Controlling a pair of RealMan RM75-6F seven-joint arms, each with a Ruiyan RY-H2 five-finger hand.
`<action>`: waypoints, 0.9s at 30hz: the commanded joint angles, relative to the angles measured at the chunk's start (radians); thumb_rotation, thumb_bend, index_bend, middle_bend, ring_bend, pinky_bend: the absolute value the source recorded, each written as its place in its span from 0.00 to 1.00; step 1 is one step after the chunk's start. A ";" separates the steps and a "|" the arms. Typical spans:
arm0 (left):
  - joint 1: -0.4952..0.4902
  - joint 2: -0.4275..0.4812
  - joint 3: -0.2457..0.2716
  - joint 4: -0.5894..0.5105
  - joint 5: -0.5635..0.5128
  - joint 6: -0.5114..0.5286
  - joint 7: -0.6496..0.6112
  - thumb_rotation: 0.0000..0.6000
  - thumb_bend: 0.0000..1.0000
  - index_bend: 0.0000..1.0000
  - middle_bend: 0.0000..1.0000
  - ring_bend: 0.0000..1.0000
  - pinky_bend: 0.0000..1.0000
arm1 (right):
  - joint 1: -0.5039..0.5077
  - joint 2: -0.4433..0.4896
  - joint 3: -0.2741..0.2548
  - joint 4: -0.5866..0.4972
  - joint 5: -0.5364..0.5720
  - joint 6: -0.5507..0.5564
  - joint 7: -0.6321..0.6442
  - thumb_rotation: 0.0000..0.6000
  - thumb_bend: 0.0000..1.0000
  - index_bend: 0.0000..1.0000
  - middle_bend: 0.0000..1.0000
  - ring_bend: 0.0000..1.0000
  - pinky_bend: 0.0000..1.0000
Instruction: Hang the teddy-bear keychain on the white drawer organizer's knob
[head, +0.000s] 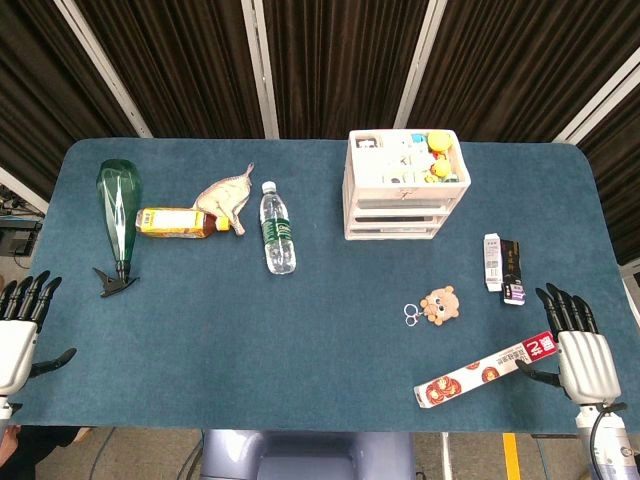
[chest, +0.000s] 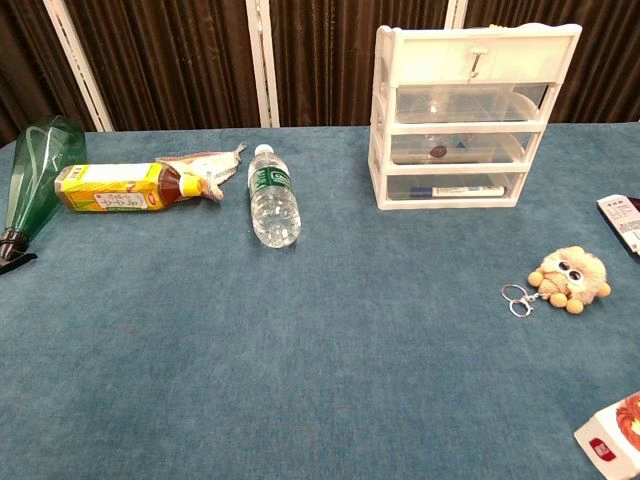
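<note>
While fingers spread, right robot hand (head: 583, 352) hovers.

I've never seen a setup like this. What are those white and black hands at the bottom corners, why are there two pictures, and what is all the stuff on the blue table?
Those are a robot's two artificial hands, steered by a person. Its left hand and right hand rest at the near table corners, fingers apart, holding nothing.

One picture looks down from the robot's head; the other looks forward from its chest, lower, and shows no hands.

On the blue table lie a green bottle, a yellow tea bottle, a rubber chicken toy and a clear water bottle. Further right stands a white drawer unit with small toys on top. Near the right hand lie a plush keychain, two small boxes and a long snack box, whose end the hand seems almost to touch.
</note>
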 joint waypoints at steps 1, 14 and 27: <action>0.000 0.001 0.000 0.000 0.002 0.001 -0.003 1.00 0.00 0.00 0.00 0.00 0.00 | -0.001 -0.001 -0.001 0.000 -0.002 0.001 0.000 1.00 0.03 0.00 0.00 0.00 0.00; 0.001 0.002 0.000 -0.001 0.001 0.001 -0.010 1.00 0.00 0.00 0.00 0.00 0.00 | -0.002 -0.009 0.001 0.003 -0.018 0.016 -0.001 1.00 0.03 0.00 0.00 0.00 0.00; 0.009 0.010 0.003 -0.009 -0.001 0.008 -0.015 1.00 0.00 0.00 0.00 0.00 0.00 | 0.000 -0.010 0.002 -0.012 -0.021 0.018 -0.003 1.00 0.03 0.00 0.00 0.00 0.00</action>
